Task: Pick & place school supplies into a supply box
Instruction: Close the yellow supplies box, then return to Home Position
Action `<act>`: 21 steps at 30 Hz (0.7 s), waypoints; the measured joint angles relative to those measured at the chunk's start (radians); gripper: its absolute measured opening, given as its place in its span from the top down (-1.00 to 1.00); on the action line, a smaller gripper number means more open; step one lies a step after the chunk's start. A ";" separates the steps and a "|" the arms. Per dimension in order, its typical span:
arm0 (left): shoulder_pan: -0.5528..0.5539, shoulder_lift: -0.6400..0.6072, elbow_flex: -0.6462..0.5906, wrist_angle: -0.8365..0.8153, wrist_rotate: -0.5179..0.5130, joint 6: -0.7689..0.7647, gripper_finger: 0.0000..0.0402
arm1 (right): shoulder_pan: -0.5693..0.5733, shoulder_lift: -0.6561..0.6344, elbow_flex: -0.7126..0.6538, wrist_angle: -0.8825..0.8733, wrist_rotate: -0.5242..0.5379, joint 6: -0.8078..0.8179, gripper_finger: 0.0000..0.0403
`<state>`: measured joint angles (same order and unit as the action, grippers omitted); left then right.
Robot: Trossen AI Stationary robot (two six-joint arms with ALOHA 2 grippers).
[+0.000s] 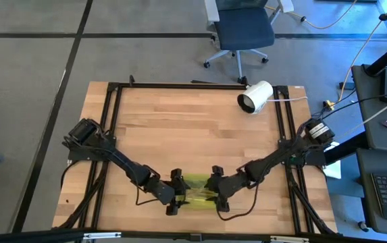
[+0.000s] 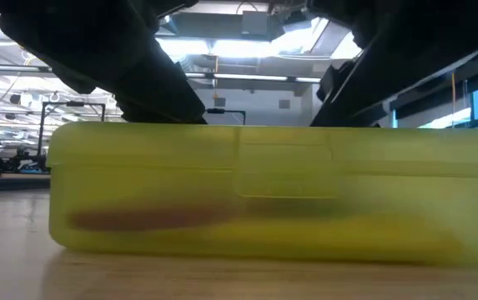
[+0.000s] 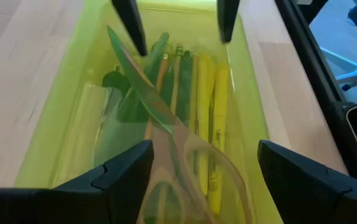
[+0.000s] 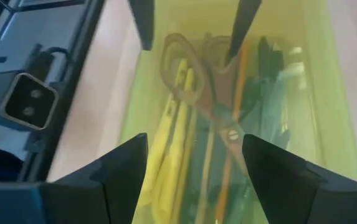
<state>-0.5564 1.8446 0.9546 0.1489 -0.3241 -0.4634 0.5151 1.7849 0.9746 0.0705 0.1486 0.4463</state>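
Straddling the translucent yellow-green pencil case (image 1: 195,191) at the lower centre of the high view, the left gripper (image 1: 174,196) and right gripper (image 1: 218,195) met it from either end, each with jaws spread wide across its width and holding nothing. Scissors (image 3: 166,134) and yellow and orange pens and pencils (image 3: 208,112) lay inside; the case looked light, stiff and slick, best taken by its long walls. A white cylinder (image 1: 255,97) sat well apart on the table (image 1: 179,128), obstructing nothing.

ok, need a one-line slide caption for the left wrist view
Left gripper open above the closed supply box, scissors and pencils visible through the lid.
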 joint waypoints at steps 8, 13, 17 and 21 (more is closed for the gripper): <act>0.007 0.002 -0.003 0.018 -0.011 -0.003 -0.41 | -0.001 0.029 0.012 -0.056 0.048 -0.009 -0.31; 0.008 -0.005 -0.007 0.058 -0.009 0.008 -0.41 | -0.001 0.024 0.008 -0.041 0.049 -0.014 -0.31; 0.002 -0.039 -0.009 0.040 -0.002 0.013 -0.41 | -0.001 0.003 0.004 -0.029 0.041 -0.032 -0.31; 0.002 -0.097 -0.009 0.023 -0.009 0.019 -0.41 | -0.001 -0.045 0.003 -0.043 0.039 -0.033 -0.31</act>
<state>-0.5549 1.7472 0.9455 0.1718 -0.3330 -0.4444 0.5137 1.7397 0.9779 0.0275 0.1879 0.4134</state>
